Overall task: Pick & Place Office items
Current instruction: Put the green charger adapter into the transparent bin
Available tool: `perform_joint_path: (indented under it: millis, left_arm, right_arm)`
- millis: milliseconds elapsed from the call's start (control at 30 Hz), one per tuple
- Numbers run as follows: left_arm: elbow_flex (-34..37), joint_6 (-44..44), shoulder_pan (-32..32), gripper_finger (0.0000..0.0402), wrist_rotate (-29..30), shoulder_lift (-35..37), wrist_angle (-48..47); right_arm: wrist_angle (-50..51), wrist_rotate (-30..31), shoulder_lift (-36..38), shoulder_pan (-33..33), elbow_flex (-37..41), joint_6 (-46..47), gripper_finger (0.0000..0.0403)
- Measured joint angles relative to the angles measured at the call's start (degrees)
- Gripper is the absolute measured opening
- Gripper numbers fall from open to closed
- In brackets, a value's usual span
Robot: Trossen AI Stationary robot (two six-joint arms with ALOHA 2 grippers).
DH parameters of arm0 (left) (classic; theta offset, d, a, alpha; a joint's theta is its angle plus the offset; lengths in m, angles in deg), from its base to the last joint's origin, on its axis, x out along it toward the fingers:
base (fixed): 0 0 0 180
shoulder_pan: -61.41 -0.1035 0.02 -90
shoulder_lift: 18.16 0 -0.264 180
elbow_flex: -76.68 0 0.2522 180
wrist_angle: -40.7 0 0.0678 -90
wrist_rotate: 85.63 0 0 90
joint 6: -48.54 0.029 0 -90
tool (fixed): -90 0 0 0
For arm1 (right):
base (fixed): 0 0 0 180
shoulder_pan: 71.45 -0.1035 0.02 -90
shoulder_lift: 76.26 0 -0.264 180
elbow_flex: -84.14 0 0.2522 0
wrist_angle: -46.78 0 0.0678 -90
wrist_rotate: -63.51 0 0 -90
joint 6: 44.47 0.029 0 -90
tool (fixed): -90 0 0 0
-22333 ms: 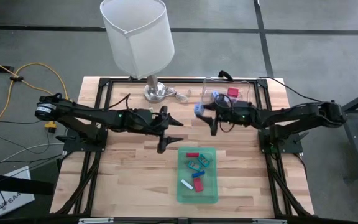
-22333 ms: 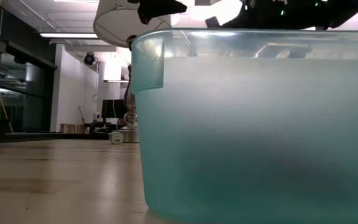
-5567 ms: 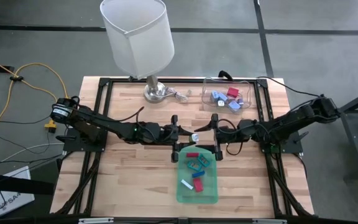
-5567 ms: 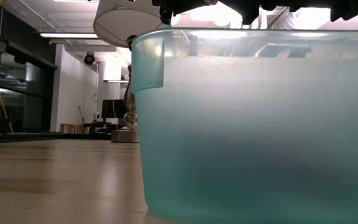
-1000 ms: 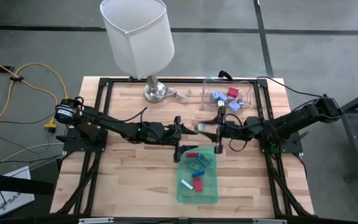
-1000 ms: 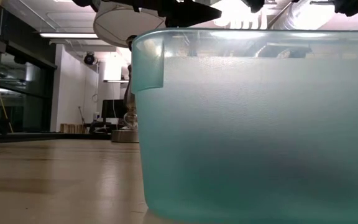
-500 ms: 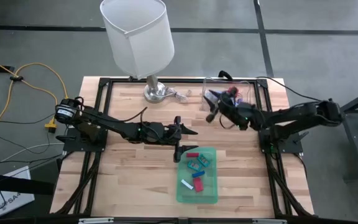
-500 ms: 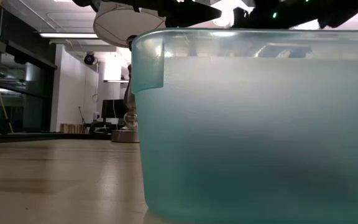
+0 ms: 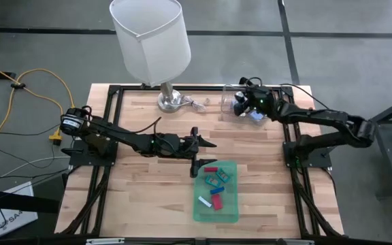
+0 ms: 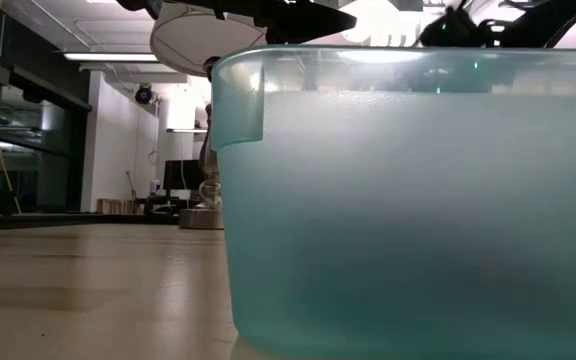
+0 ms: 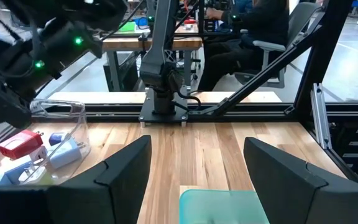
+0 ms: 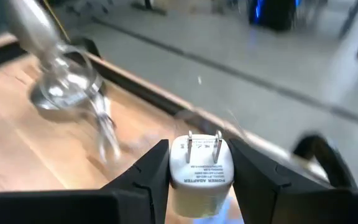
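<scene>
A white two-pronged power adapter (image 12: 201, 171) sits between the fingers of my right gripper (image 9: 241, 103), which hovers over the clear container (image 9: 250, 105) at the table's far right. Red, blue and white pieces (image 11: 27, 146) lie in that container (image 11: 67, 127). My left gripper (image 9: 206, 151) is open above the far end of the green tray (image 9: 216, 192), its fingers (image 11: 126, 168) apart over the tray's rim (image 11: 219, 204). Red, teal, blue and white pieces (image 9: 214, 184) rest on the tray's floor. My right gripper pinches the white power adapter between its two fingers (image 12: 148, 174), which sit on the two opposite sides of its body (image 12: 176, 180). The prongs (image 12: 204, 142) point away from the gripper. The adapter is lifted clear, above the clear container; the arm reaches in from the table's right.
A lamp with a white shade (image 9: 148, 41) and a metal base (image 9: 171, 101) stands at the far edge, left of the container; the base (image 12: 64, 87) shows ahead of my right gripper. The tray's wall (image 10: 418, 200) fills the low view. Bare wood lies left of the tray.
My right gripper, carrying the white adapter, has swung from the tray's far end toward the table's far edge, over the clear container, and has turned on the way. My left gripper has moved a little and stayed open.
</scene>
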Motion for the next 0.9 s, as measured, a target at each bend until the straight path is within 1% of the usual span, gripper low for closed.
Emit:
perform_joint_path:
  millis: [133, 400, 700, 833, 900]
  left_arm:
    - [0.00, 0.02, 0.00, 0.0250, 0.02, 0.00, 0.00]
    - [0.00, 0.04, 0.00, 0.0250, 0.00, 0.00, 0.00]
    - [0.00, 0.04, 0.00, 0.0250, -0.02, 0.00, 0.00]
    - [0.00, 0.07, 0.00, 0.0250, -0.04, 0.00, 0.00]
    - [0.00, 0.04, -0.01, 0.0250, -0.07, 0.00, 0.00]
  right_arm:
    - [6.25, -4.11, 0.00, 3.28, 0.00, 3.27, 0.0133]
    - [18.91, -5.25, 0.00, 5.71, 0.02, 5.12, 0.0133]
    - [22.85, -5.92, 0.00, 6.04, 0.02, 5.93, 0.0133]
    - [23.02, -9.18, 0.00, 7.04, 0.02, 6.22, 0.0133]
    - [24.86, -10.34, -0.02, 7.89, -0.69, 6.26, 0.0133]
